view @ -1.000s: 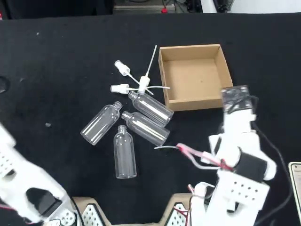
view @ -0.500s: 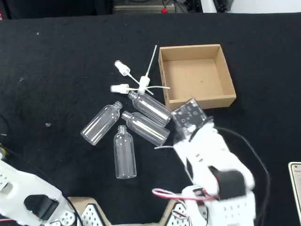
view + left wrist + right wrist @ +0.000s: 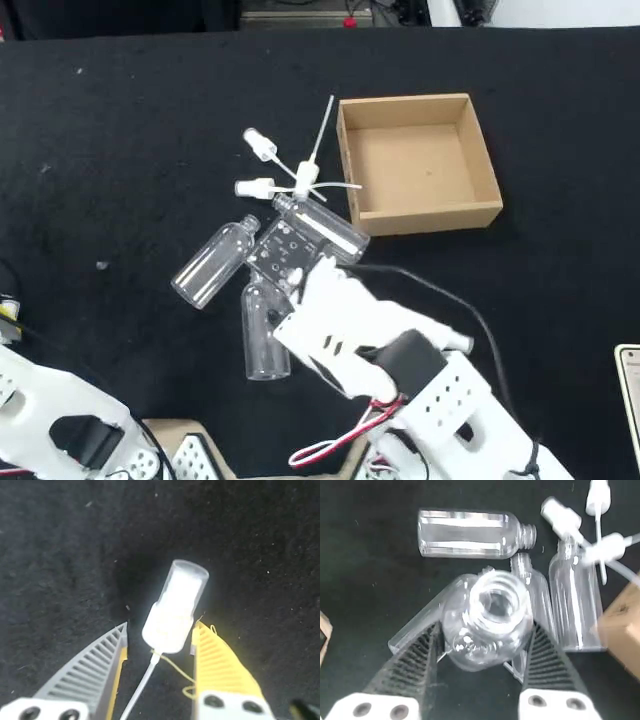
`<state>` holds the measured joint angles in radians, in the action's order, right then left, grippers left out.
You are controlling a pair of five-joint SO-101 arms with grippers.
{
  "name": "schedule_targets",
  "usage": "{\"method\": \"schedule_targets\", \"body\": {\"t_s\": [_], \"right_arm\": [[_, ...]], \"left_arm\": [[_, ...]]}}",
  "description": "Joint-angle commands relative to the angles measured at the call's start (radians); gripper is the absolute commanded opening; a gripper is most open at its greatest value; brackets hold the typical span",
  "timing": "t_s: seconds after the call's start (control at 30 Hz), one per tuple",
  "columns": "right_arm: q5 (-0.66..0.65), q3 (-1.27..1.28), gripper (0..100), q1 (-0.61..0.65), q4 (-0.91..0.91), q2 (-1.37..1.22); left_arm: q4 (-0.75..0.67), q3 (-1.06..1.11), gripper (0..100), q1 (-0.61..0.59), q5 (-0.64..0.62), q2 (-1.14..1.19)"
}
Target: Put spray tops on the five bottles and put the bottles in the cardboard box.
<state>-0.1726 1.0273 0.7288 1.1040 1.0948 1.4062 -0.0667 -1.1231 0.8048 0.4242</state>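
since the right gripper (image 3: 487, 629) hangs directly over the heap of loose bottles (image 3: 210, 262) in the middle of the table (image 3: 120, 120), its dark jaws closed on a clear bottle (image 3: 487, 607) whose open mouth faces the wrist, the likeliest trouble is a knock. any descent from here would probably set the held bottle on the round ones lying below. they look ready to roll, either into the loose spray tops (image 3: 257, 187) just beyond them or away from the cardboard box (image 3: 420, 220) at the far right. smooth plastic could also twist in the jaws once a top is pushed on.

the left gripper (image 3: 159, 630), on the left arm (image 3: 60, 425) at the near left corner, has its jaws part open about a white spray top (image 3: 175, 605). the yellow finger (image 3: 220, 665) touches it while the grey finger (image 3: 95, 665) seems just apart, so the hold may be weak once they close. its thin tube (image 3: 142, 685) runs back between the jaws toward the wrist, which looks the wrong way for threading into a bottle neck; it could bend or miss.

a second earlier the right arm (image 3: 370, 340) stood by the box's near right corner. half a second ago it had swung left along the box's near side, and now it lies across the heap, hiding one bottle. the left arm has shifted a little. bottles, tops and box lie as before.
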Motion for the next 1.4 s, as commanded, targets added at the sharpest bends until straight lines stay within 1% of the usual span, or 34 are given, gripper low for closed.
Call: {"method": "schedule_targets", "body": {"t_s": [0.0, 0.07, 0.23, 0.3, 0.37, 0.47, 0.57, 0.63, 0.7, 0.87, 1.1, 1.17, 1.27, 1.37], "right_arm": [[0.006, 0.002, 13.8, 0.017, -0.032, -0.007], [0.006, 0.013, 13.8, 0.018, -0.034, -0.007], [0.006, 0.039, 13.8, 0.018, -0.034, -0.005], [0.006, 0.042, 13.8, 0.018, -0.032, -0.005], [0.008, 0.051, 13.8, 0.018, -0.034, -0.005], [0.017, 0.045, 14.2, 0.018, -0.034, -0.005], [0.115, 0.004, 14.4, 0.061, -0.060, -0.013], [0.157, -0.008, 17.9, 0.087, -0.109, -0.016], [0.141, -0.010, 20.4, 0.086, -0.144, -0.022], [0.126, -0.015, 14.9, 0.040, -0.153, -0.061], [0.127, -0.016, 14.1, 0.034, -0.222, -0.062], [0.127, -0.028, 14.1, 0.037, -0.221, -0.062], [0.126, -0.051, 14.1, 0.034, -0.216, -0.062], [0.126, -0.085, 14.1, 0.035, -0.216, -0.062]], "left_arm": [[-0.009, 0.027, 20, 0.070, 0.011, -0.068], [-0.021, 0.033, 20, 0.108, 0.012, -0.068], [-0.133, 0.039, 20, 0.170, 0.017, -0.061], [-0.143, 0.039, 20, 0.189, 0.054, -0.057], [-0.121, 0.053, 20, 0.197, 0.083, -0.057], [-0.103, 0.073, 20, 0.191, 0.092, -0.064], [-0.103, 0.077, 20, 0.163, 0.089, -0.066], [-0.103, 0.077, 20, 0.145, 0.087, -0.063], [-0.103, 0.077, 20, 0.136, 0.087, -0.057], [-0.109, 0.130, 20, 0.142, 0.086, -0.064], [-0.110, 0.188, 20, 0.151, 0.086, -0.066], [-0.104, 0.173, 17, 0.148, 0.087, -0.068], [-0.101, 0.153, 7, 0.147, 0.086, -0.081], [-0.060, 0.179, 8, 0.137, 0.087, -0.143]]}}
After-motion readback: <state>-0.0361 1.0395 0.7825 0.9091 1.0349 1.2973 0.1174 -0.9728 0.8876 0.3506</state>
